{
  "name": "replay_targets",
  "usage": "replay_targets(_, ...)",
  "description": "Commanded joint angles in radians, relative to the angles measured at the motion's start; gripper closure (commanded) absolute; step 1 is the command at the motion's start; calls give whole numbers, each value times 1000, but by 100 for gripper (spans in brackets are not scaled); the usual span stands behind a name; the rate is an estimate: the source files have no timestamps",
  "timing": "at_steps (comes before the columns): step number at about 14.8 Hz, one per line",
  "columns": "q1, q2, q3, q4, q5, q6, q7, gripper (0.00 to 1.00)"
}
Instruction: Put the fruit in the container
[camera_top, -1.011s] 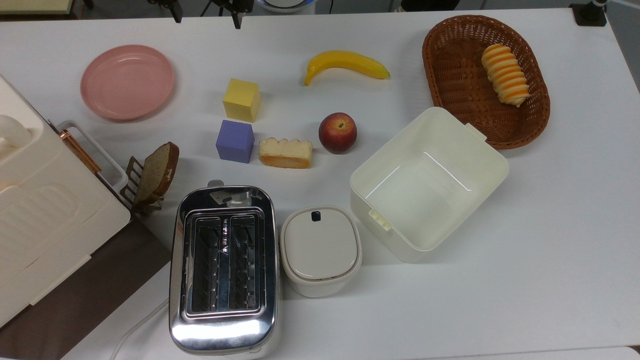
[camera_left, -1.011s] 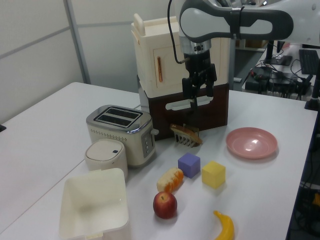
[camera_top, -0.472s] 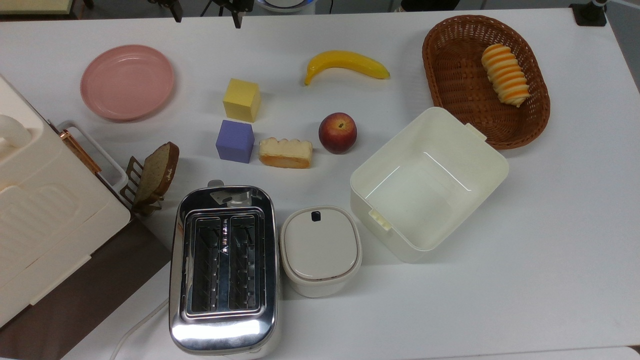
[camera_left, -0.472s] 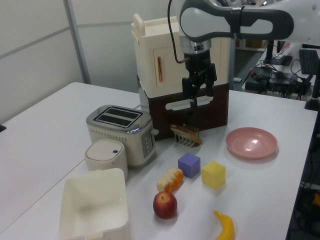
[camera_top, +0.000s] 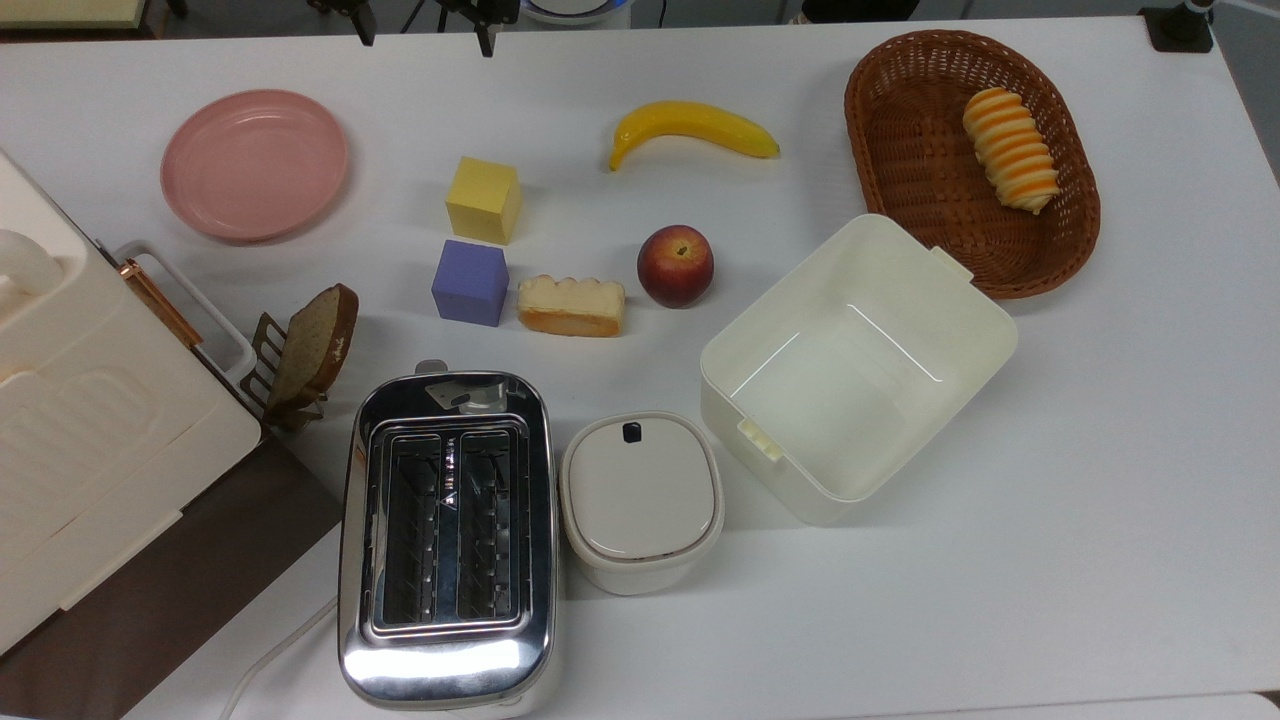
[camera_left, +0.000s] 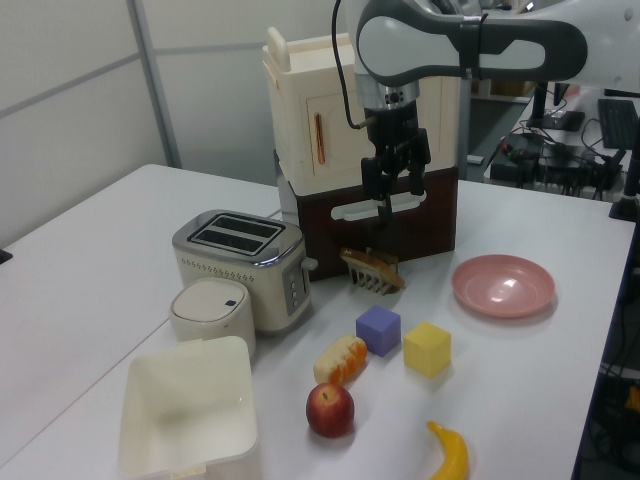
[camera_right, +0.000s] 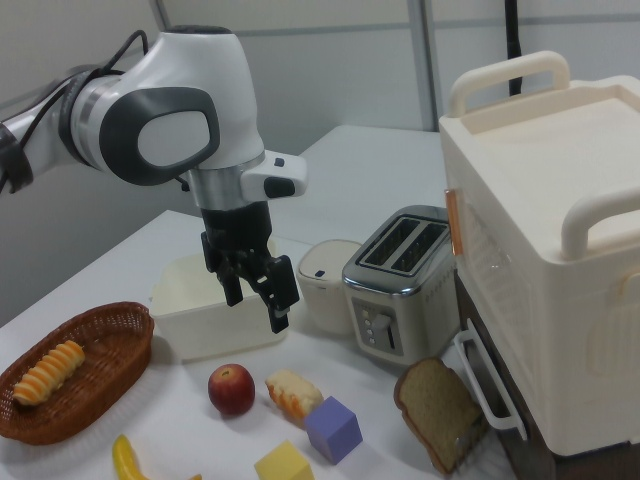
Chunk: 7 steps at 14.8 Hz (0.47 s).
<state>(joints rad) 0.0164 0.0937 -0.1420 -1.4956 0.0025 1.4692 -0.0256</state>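
Note:
The fruit (camera_top: 676, 265), round and red with yellowish patches, rests on the white table just to the top view's left of the container (camera_top: 985, 335), a deep cream-white tub that stands open with nothing in it. The fruit (camera_left: 330, 410) (camera_right: 231, 389) lies in front of the container (camera_left: 190, 400) (camera_right: 190, 312). My gripper (camera_left: 397, 196) (camera_right: 257, 302) hangs open in the air with nothing between its fingers, well above the table and above the fruit in the right view. Its dark fingertips (camera_top: 483, 35) poke in at the top view's upper edge.
A bread piece (camera_top: 572, 305), purple cube (camera_top: 470, 282) and yellow cube (camera_top: 484, 198) lie beside the fruit. A banana (camera_top: 690, 125), wicker basket (camera_top: 865, 140) with a roll, pink plate (camera_top: 255, 165), toaster (camera_top: 447, 530), lidded pot (camera_top: 641, 500), toast rack (camera_top: 310, 345) and cream cabinet (camera_top: 90, 420) surround them.
The gripper has shifted slightly: its fingertips moved a little to the right in the top view. Nothing on the table has moved.

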Motion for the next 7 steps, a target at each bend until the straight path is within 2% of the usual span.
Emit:
replay_targets(1,2,-26,-5,-18,-6,-7,10,0)
replay_targets(7,0,-25,-7,-17,-7,-1,16,0)
